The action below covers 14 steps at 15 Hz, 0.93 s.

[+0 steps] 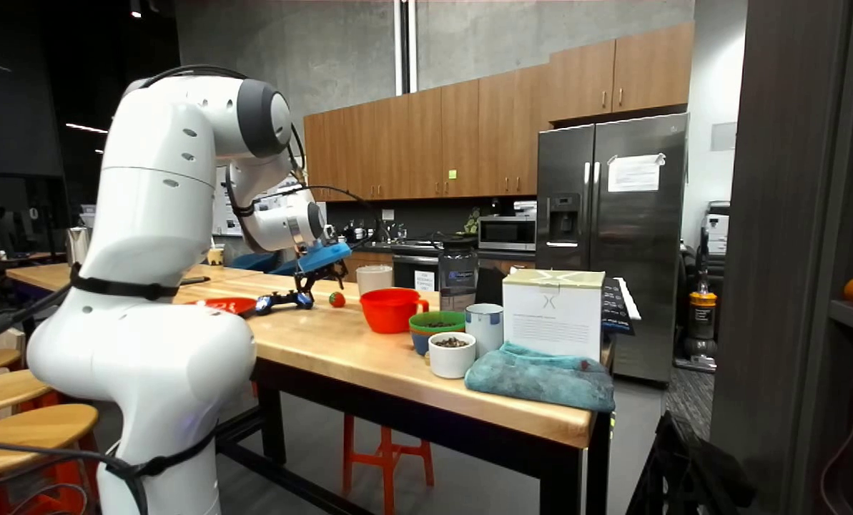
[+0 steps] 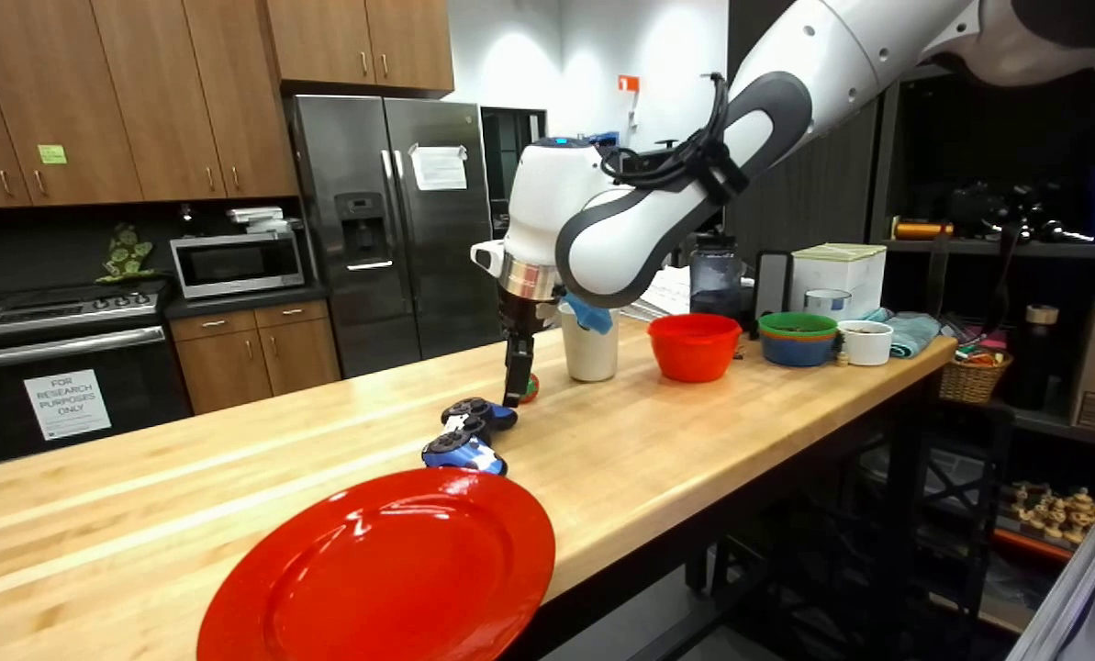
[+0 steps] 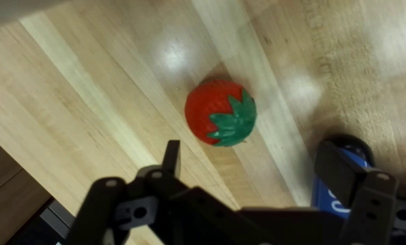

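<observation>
My gripper [image 3: 252, 160] is open in the wrist view, with nothing between its fingers. In the exterior views the gripper [image 1: 322, 283] [image 2: 516, 375] points down just above the wooden table. A red toy strawberry with green leaves [image 3: 206, 105] lies on the table just beyond the fingertips, nearer the left finger. It also shows in both exterior views [image 1: 337, 300] [image 2: 530, 389], partly behind the finger in one. A blue game controller [image 2: 466, 439] lies beside the gripper; in the wrist view its end [image 3: 325, 197] is partly hidden under the right finger. Whether they touch cannot be told.
A red plate [image 2: 382, 569] lies near the controller. A pale cup [image 2: 591, 347] and a red bowl [image 1: 385, 312] stand past the strawberry. Farther along are stacked bowls [image 1: 419, 325], a white ramekin [image 1: 452, 360], a mug [image 1: 485, 327], a box [image 1: 551, 315], a teal cloth [image 1: 540, 379] and a bottle [image 1: 459, 275].
</observation>
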{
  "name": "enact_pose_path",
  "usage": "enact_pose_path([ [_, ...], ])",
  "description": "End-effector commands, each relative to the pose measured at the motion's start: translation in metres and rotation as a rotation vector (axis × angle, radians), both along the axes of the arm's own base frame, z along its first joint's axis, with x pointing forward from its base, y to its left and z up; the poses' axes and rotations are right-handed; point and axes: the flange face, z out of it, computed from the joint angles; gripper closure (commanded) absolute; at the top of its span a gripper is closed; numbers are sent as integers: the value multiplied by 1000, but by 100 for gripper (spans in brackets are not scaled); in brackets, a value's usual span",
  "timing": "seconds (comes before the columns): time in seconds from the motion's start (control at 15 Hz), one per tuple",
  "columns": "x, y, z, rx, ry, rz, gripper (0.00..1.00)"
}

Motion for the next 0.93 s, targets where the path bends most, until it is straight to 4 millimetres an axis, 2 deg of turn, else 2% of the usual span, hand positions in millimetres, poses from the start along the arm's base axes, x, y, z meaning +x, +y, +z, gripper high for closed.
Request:
enact_pose_path([
  [0.0,-1,3,-6,25,25,33,0],
  [0.27,1,-7,-3,-13,15,30,0],
  [0.73,-2,-14,-12,-58,77,30,0],
  [0.8,-3,-14,-13,-63,84,30,2],
  [0.87,-3,-15,-13,-65,88,31,25],
])
